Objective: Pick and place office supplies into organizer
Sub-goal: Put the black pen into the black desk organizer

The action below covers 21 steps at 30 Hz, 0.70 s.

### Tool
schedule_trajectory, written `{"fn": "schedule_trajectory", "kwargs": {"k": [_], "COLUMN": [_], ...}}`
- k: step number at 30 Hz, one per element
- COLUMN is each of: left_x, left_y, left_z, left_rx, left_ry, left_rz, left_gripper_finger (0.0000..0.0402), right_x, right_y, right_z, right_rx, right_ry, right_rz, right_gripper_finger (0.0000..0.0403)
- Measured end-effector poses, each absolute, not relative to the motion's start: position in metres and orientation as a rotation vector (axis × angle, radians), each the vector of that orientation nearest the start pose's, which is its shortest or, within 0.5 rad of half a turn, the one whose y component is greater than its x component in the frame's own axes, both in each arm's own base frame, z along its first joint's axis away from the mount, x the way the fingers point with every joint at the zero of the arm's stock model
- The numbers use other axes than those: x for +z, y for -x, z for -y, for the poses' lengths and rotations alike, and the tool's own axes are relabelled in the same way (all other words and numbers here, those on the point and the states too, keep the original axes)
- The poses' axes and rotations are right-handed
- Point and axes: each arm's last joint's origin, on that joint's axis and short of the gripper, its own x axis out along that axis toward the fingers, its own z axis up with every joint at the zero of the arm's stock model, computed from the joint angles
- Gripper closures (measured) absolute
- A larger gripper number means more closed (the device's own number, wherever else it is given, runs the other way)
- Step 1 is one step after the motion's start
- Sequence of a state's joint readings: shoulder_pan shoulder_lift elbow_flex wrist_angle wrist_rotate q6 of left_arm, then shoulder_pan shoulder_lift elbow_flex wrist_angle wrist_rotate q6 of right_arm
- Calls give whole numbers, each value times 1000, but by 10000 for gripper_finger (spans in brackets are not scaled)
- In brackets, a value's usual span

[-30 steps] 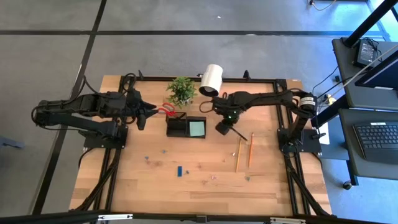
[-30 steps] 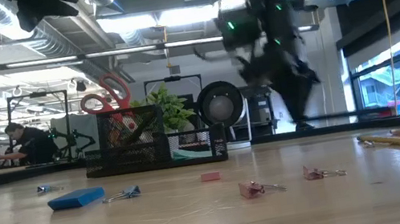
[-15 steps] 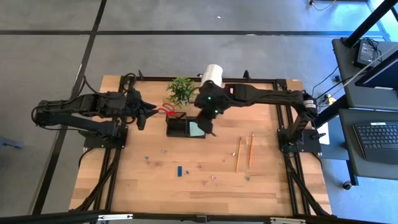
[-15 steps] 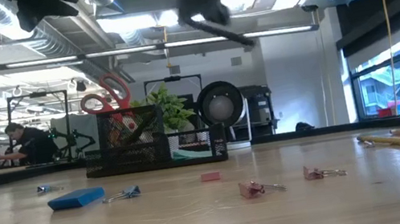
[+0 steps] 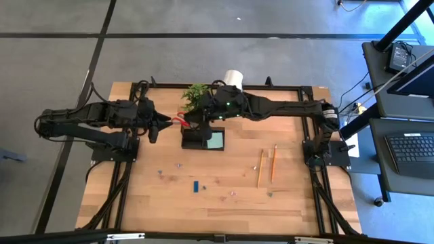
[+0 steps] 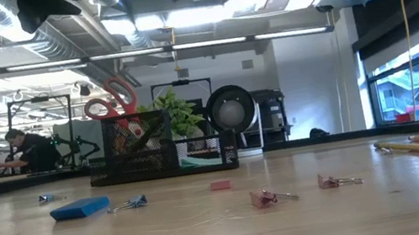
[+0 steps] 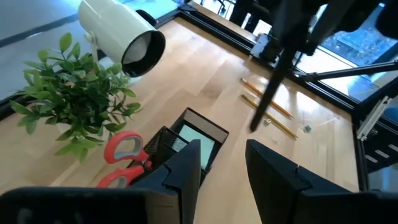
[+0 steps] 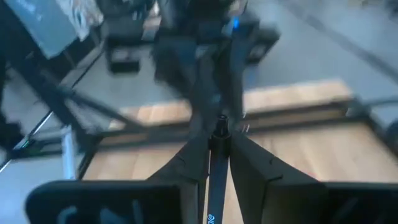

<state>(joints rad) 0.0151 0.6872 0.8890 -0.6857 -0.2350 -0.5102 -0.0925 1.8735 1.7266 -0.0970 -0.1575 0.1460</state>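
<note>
Currently the dark pen point(image 8: 210, 186) is pinched in the right hand point(image 5: 201, 119), carried above the organizer point(image 5: 203, 138) on the counter point(image 5: 224, 183). Bringing the pen to the left hand for a handover is judged the step in hand; next, a pass into the open left jaws is called for. The left hand point(image 7: 222, 163) waits spread beside the scissors.

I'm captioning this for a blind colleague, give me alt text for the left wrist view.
A dark pen hangs from the right claw above a black organizer holding a teal note pad and red-handled scissors. The left claw is open in the foreground; a potted plant, white lamp and pencils sit beyond.
</note>
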Motion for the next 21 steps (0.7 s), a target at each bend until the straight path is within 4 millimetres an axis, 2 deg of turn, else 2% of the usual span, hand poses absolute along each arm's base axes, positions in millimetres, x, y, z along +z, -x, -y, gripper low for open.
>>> {"fn": "schedule_trajectory", "kwargs": {"k": [3,7,14,21], "left_x": [334,333,329,327], "left_y": [-129,-128,-126,-125], "left_z": [-9,-9,-9,-9], "left_rx": [359,362,374,379], "left_ry": [445,443,437,434], "left_rz": [-409,-421,-470,-489], "left_gripper_finger": [279,279,279,279], "right_x": [342,309,271,266], "right_y": [-455,-474,-490,-493], "right_z": [38,41,44,49], "right_rx": [45,24,-32,-45], "right_ry": [-116,-56,31,32], "right_rz": [-219,-263,-333,-325], "right_gripper_finger": [342,342,342,342]}}
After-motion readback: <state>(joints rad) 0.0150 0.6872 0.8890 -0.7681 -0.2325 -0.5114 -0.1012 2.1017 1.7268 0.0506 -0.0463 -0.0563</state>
